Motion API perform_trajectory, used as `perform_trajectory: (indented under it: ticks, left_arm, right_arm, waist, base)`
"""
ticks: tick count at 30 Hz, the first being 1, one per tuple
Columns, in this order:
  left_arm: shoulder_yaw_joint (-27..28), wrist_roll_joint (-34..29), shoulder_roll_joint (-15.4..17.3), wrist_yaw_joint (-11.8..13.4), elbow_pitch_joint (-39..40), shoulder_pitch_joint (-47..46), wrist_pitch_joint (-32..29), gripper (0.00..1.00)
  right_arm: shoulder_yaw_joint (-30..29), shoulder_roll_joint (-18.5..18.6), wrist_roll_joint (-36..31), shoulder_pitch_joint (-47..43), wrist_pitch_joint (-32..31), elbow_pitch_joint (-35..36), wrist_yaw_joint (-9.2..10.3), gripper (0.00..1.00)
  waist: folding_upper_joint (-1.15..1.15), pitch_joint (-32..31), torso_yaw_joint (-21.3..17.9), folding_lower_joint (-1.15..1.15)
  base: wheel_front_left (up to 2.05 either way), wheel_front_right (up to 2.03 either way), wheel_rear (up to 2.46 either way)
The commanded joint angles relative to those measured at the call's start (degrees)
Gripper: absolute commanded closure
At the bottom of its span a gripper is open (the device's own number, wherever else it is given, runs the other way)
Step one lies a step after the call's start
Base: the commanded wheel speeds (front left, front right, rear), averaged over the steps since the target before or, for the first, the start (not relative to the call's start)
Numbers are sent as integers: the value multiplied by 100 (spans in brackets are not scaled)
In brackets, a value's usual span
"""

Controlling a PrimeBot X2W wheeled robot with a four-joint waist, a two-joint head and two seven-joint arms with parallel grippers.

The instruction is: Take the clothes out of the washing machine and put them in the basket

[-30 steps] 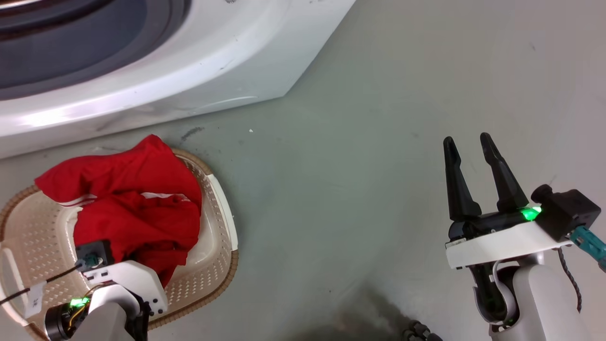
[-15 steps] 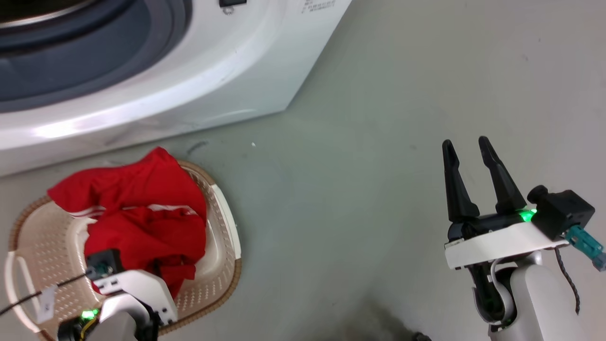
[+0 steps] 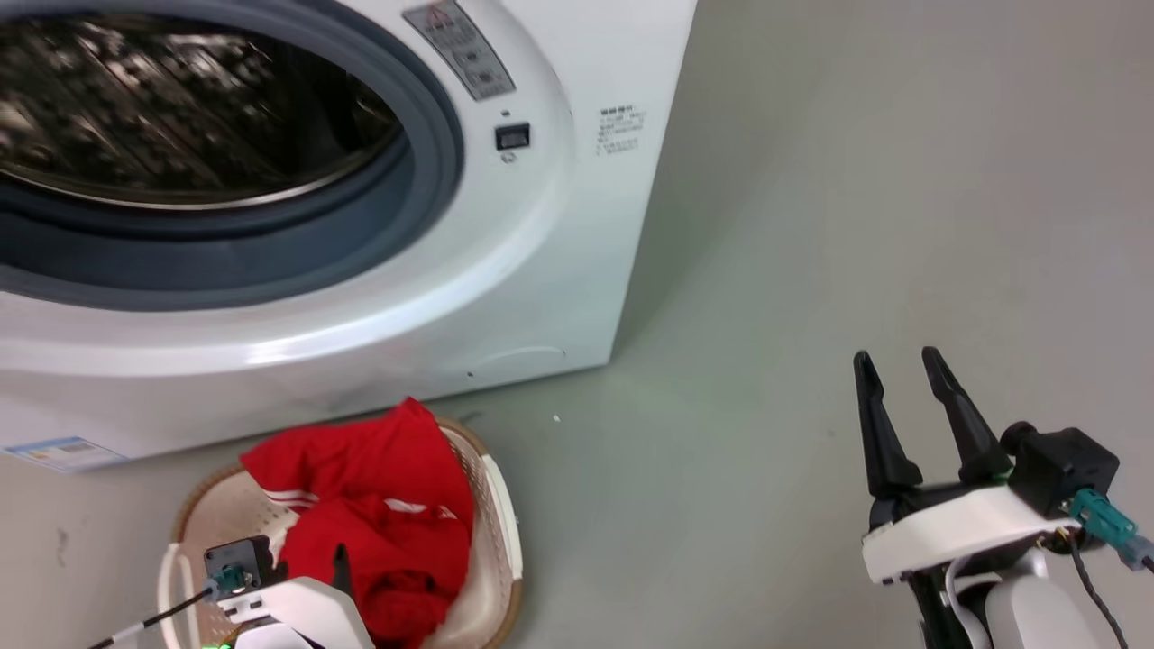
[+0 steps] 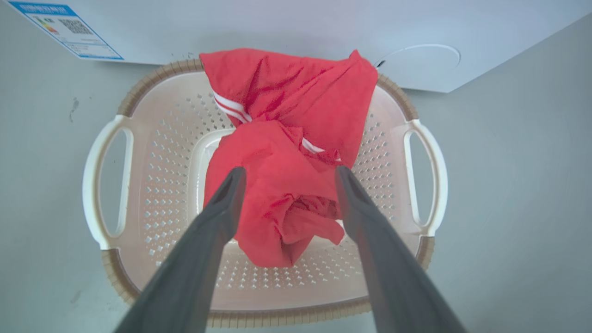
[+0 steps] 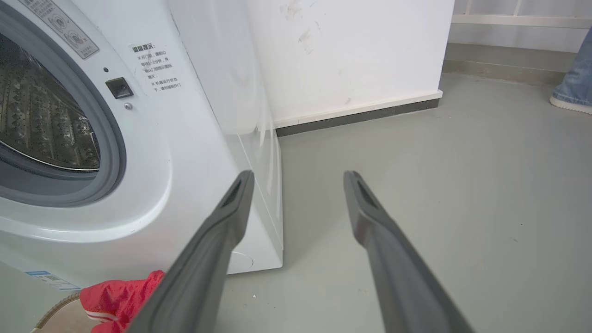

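Note:
The washing machine (image 3: 541, 270) stands at the upper left with its round porthole uncovered, and the part of the steel drum (image 3: 180, 108) I see is bare metal. In front of it on the floor sits the basket (image 4: 157, 152), holding the red clothes (image 4: 296, 106), which are heaped up and draped over its far rim. My left gripper (image 4: 290, 171) hangs open just above the heap, gripping nothing. Off to the right, my right gripper (image 3: 897, 361) is open and empty over bare floor. The right wrist view also catches the clothes (image 5: 120, 296) at its bottom left.
Grey floor (image 3: 811, 225) spreads to the right of the machine. A white wall with a dark skirting (image 5: 360, 115) runs behind it. A person's leg and shoe (image 5: 571, 88) stand at the far right, near the wall.
The head camera has tilted up, bringing the porthole and drum into the picture and shifting the basket and both arms lower. The clothes lie in the basket as before.

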State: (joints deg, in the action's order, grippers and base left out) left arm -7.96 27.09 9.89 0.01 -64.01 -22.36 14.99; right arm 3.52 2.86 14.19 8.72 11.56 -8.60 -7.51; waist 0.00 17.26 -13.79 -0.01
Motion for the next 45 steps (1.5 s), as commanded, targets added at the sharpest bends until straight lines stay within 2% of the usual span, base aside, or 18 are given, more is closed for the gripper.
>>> perform_trajectory:
  ticks: [1,12,25,34,45]
  left_arm:
    - [75,-95,-54,20,299,225,26,0]
    - [546,-771,-235,9,2333,842,22,0]
    - [876,-1418,-419,-133,4483,1307,21,0]
    - [704,-1732,-379,-128,5367,1838,10,0]
    - [606,-1882,-218,27,5961,2381,-431,0]
  right_arm:
    - [-50,4,-69,-182,-66,91,3,0]
    - [-300,3,-193,-671,-403,525,4,0]
    - [-472,1,-371,-897,-543,739,4,0]
    - [-593,2,-598,-1137,-602,806,3,0]
    - [-612,2,-783,-1404,-737,1041,3,0]
  waist:
    - [0,-455,246,1]
    - [0,-982,619,1]
    - [0,-1381,985,1]
    - [0,-1754,1108,1]
    - [0,-1986,1165,1]
  base:
    - [0,0,0]
    - [0,0,0]
    - [0,0,0]
    - [0,0,0]
    - [0,0,0]
